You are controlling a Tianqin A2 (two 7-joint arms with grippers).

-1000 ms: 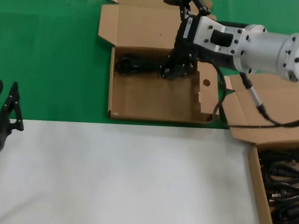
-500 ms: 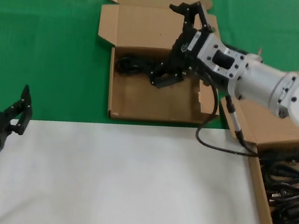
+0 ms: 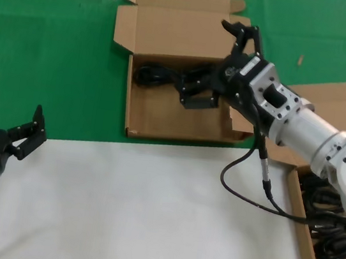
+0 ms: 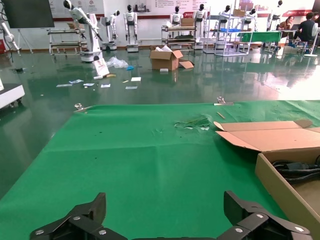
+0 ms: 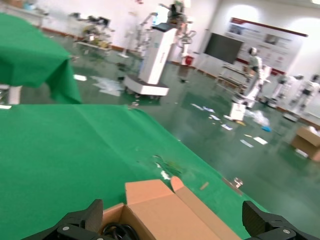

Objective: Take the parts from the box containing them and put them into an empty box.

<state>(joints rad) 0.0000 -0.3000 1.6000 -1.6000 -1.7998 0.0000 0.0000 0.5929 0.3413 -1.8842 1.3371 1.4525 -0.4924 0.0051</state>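
Note:
A wide shallow cardboard box (image 3: 128,97) lies open on the green cloth, with one coiled black cable bundle (image 3: 151,75) at its back left. My right gripper (image 3: 219,64) hangs open and empty over the back right of this box, its lower finger close to the bundle's end. The right wrist view shows its spread fingers (image 5: 172,210) over the box lid (image 5: 165,215) and the cable (image 5: 117,231). The narrower box (image 3: 297,211) at the right holds several black cables (image 3: 334,223). My left gripper (image 3: 3,109) is open and empty at the lower left.
A white surface (image 3: 148,216) covers the near half of the table, and green cloth (image 3: 54,55) the far half. My right arm and its hanging cord cross between the two boxes. The left wrist view shows the wide box's wall (image 4: 272,175) off to one side.
My right gripper has moved to the right, away from the cable bundle, which stays in the wide box. My left gripper's fingers have spread from nearly together to wide open.

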